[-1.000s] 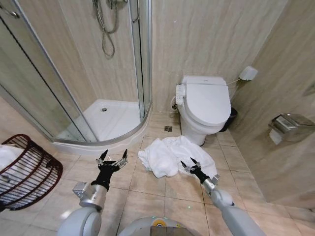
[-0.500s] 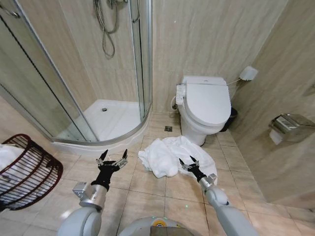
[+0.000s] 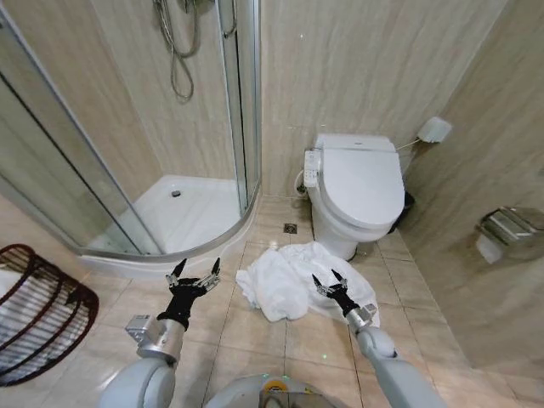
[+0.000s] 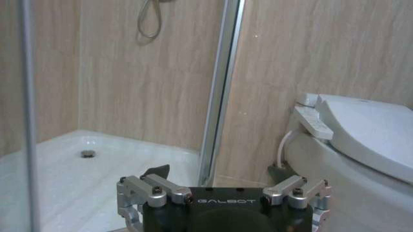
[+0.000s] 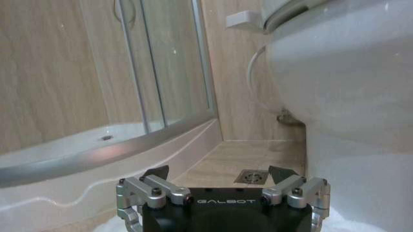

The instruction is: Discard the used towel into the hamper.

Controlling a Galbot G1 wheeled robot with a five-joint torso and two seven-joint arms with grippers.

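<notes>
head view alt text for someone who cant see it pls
A crumpled white towel lies on the tiled floor before the toilet. The open right pincer is over it, the open left pincer beside it; the hamper stands far left.

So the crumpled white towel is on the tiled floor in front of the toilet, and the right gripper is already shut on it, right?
Not quite. In the head view the right gripper hovers open over the crumpled white towel, which does lie on the tiled floor before the white toilet.
</notes>
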